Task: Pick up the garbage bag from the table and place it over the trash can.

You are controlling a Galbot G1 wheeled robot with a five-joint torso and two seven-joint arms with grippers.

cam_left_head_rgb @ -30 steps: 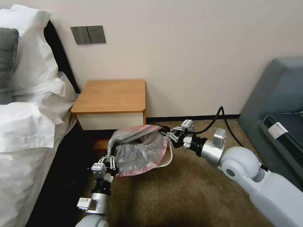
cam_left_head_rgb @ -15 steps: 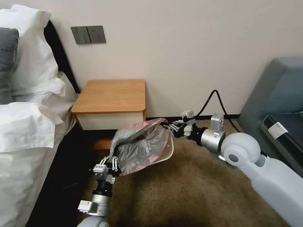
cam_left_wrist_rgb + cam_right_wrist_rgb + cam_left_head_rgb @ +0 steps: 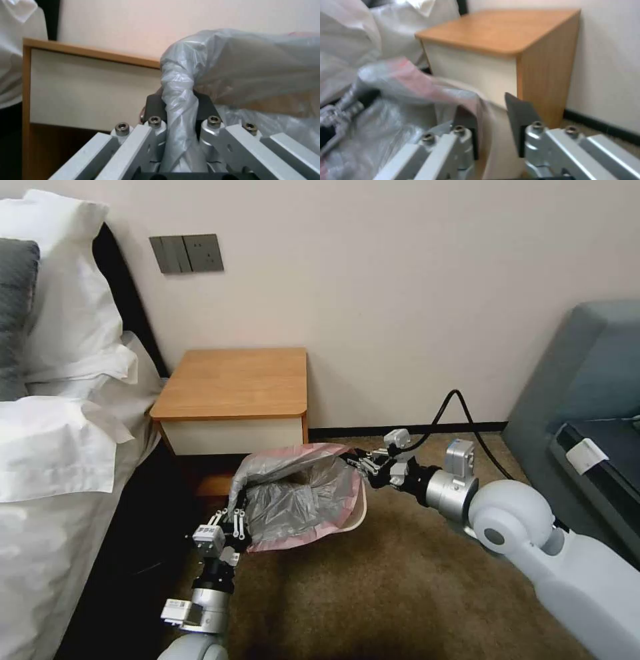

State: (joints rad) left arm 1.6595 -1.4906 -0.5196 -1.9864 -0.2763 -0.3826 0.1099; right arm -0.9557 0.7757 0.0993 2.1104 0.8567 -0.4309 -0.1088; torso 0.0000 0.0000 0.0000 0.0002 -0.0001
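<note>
Lowered garbage bag (image 3: 293, 493), only left pincer clamped

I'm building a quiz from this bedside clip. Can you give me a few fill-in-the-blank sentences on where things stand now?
1. The garbage bag is stretched between ____ grippers.
2. The bag's rim edge is coloured ____.
3. The table has ____ lying on its top.
4. The trash can stands on the ____.

Missing words: two; pink; nothing; carpet

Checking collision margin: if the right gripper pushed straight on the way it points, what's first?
Probably the cream-white plastic trash can: the right gripper straddles its bagged rim. Beyond stands the wooden nightstand table; depth unclear.
</note>
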